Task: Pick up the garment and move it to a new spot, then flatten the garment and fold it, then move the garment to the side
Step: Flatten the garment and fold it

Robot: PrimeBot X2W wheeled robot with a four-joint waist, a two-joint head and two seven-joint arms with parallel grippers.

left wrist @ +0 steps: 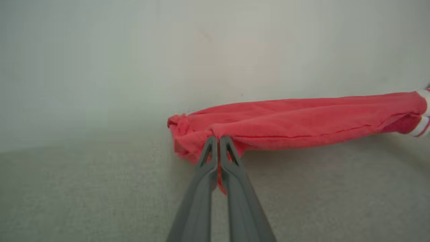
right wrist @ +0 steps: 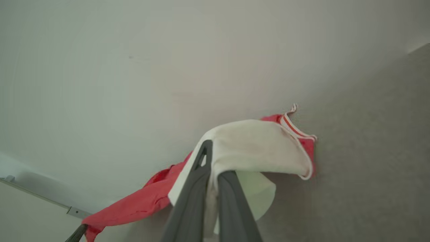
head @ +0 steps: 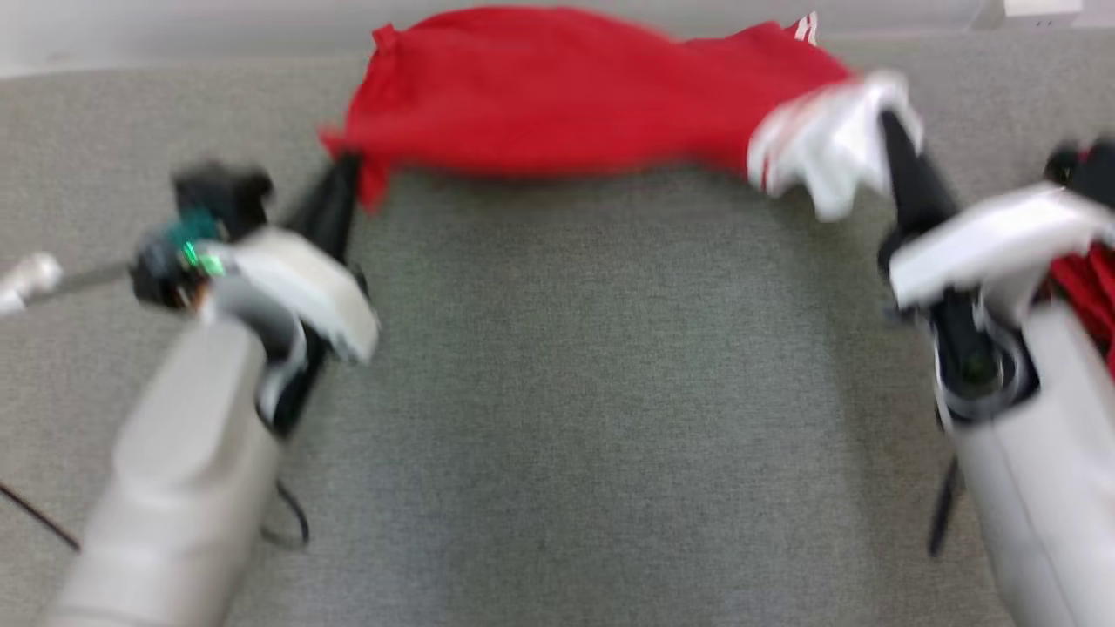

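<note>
Fingers [left wrist: 233,178] of left gripper [left wrist: 218,138] and right gripper [right wrist: 215,161] pinch shut on opposite ends of the red garment [left wrist: 302,121]; soft and light, it drapes between them; hems [left wrist: 302,136] seem the safest holds.

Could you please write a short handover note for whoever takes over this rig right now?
The left gripper is shut on the red end of the garment.
The right gripper is shut on its white part.
The garment is stretched between the two at the far side of the grey surface, near the wall. I cannot tell whether it touches the surface.
Done: garment gripped at both ends.
Left: lay it down, flatten it, fold it, move it to the side.
</note>
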